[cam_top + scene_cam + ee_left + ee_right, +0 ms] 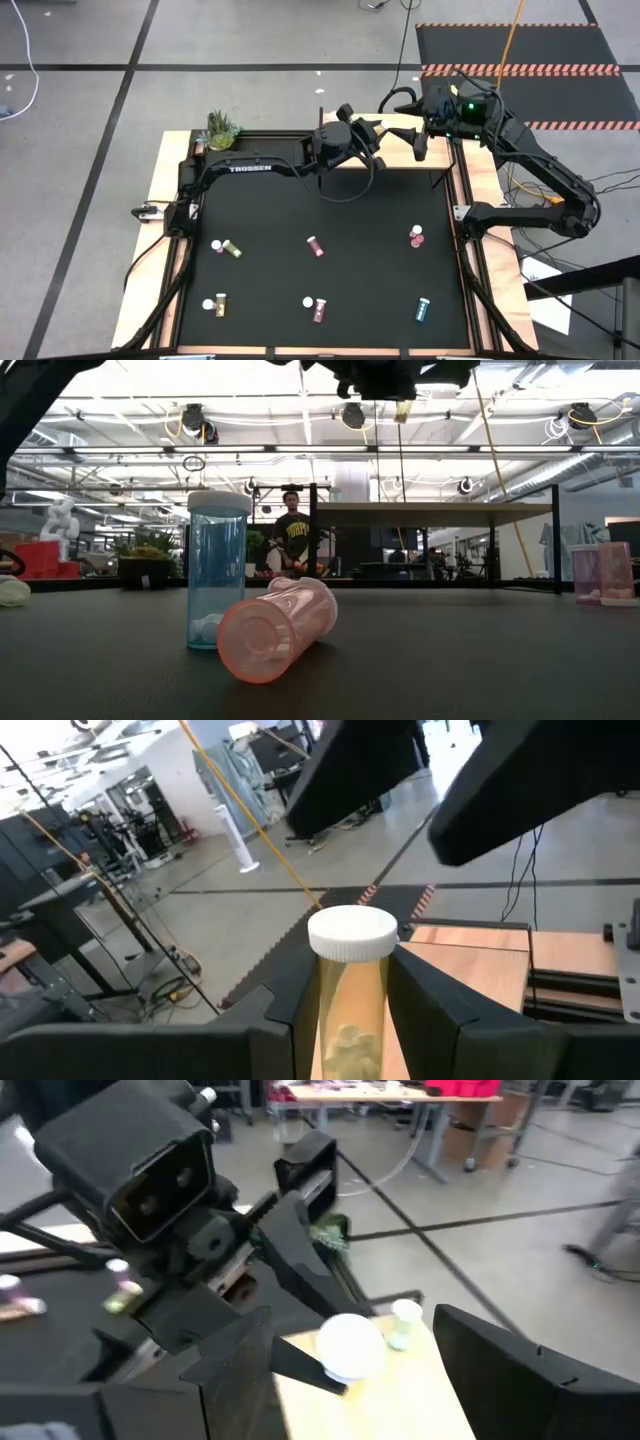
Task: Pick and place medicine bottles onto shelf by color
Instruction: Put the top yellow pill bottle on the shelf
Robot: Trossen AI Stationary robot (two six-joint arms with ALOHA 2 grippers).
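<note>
Between my left gripper [350, 1020] fingers I am pinching a yellow bottle [350, 1005], upright, white cap [352, 933] standing clear above the fingertips. The grip sits on the straight body below the cap, which I judge the right place: the wall there is parallel and gives the pads a flat bite, whereas the cap is wider and would let the bottle swing. Pale tablets show loose inside, so I rate it light, rigid thin plastic, smooth-sided and liable to slip or twist if the squeeze is slack; not fragile, but tall and narrow enough to topple on release unless set down square.

Directly beneath and just ahead of that grip lies the pale wood shelf [400, 128], so the bottle hangs over it at the far edge of the table. Just beyond, my right gripper [418, 148] hovers over the same shelf end with its jaws spread wide and nothing between them. One small white-capped bottle [405, 1323] already stands on the shelf beside it.

Farther off, back across the black table [370, 220], the remaining bottles lie scattered: a pink bottle [278, 628] on its side touching an upright teal bottle [217, 570], others well apart. A potted plant [221, 128] sits at the far left corner
</note>
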